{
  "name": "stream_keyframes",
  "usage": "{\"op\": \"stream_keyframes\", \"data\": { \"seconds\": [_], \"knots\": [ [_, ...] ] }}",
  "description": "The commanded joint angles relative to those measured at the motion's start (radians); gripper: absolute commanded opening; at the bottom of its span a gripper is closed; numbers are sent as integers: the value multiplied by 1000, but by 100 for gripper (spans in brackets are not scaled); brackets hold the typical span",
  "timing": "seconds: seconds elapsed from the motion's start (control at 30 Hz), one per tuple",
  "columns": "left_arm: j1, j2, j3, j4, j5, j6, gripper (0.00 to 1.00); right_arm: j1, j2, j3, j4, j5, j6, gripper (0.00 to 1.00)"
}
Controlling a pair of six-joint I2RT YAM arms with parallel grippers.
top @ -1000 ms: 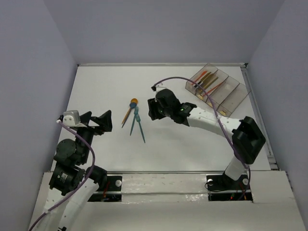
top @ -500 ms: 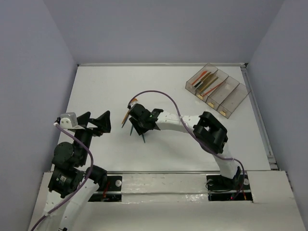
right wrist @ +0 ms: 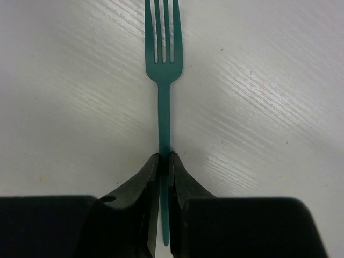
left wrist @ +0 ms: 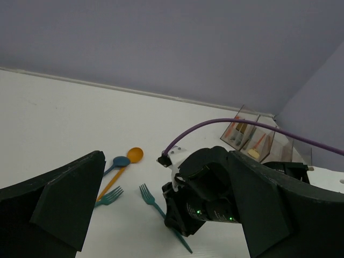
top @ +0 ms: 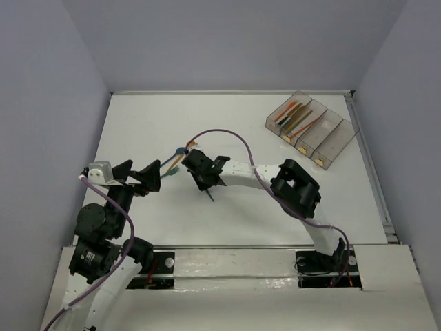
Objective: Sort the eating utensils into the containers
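Moved since a second ago: right arm [top: 265,172], formerly just right of the loose utensils, has shifted a short way left and down onto them; left arm [top: 103,221] all but unchanged.

Item 1, left jaws: spread wide, holding nothing; fingers [left wrist: 59,209] frame the left wrist view at either side, above the desk; the loose utensils lie just beyond them.

Item 2, right jaws: closed narrow on the handle of a teal fork [right wrist: 163,64]; fingers [right wrist: 144,180] pinch the handle at about its middle; tines point straight away from the jaws; handle end runs back between the fingers; fork level with the desk, whether it touches cannot be told.

Item 3, second teal fork [left wrist: 109,197]: on the desk, between the two pairs of jaws, nearer the left pair, apart from the gripped fork.

Item 4, orange-bowled spoon [left wrist: 135,155] and blue-bowled spoon [left wrist: 120,161]: bowls just beside each other, beyond the second fork; handles run back toward the left jaws; both on the desk, in no bin.

Item 5, purple cable [left wrist: 258,124]: arches over the right wrist.

Item 6, containers: four joined smoky-clear bins, far beyond the right jaws and well apart from them; thin red, orange and dark-yellow pieces lie inside; which piece in which bin is too small to tell.
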Motion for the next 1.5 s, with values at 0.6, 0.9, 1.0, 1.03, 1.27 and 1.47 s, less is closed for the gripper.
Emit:
{"op": "stream_keyframes", "data": {
  "seconds": [0.6, 0.9, 1.0, 1.03, 1.27, 1.47],
  "knots": [
    [3, 16, -7, 54, 56, 16, 99, -732, -744, -562, 348, 72, 114, 0],
    [3, 19, -10, 57, 65, 16, 99, -1065, -587, -502, 425, -63, 180, 0],
    [3, 21, -8, 59, 67, 16, 99, -1103, -499, -436, 419, -94, 187, 0],
    [3, 22, -8, 59, 68, 18, 99, -1115, -484, -416, 424, -97, 187, 0],
    [3, 31, -7, 65, 73, 18, 99, -1125, -464, -428, 460, -74, 189, 38],
    [3, 33, -7, 63, 77, 18, 99, -1114, -519, -441, 476, -163, 175, 75]
  ]
}}
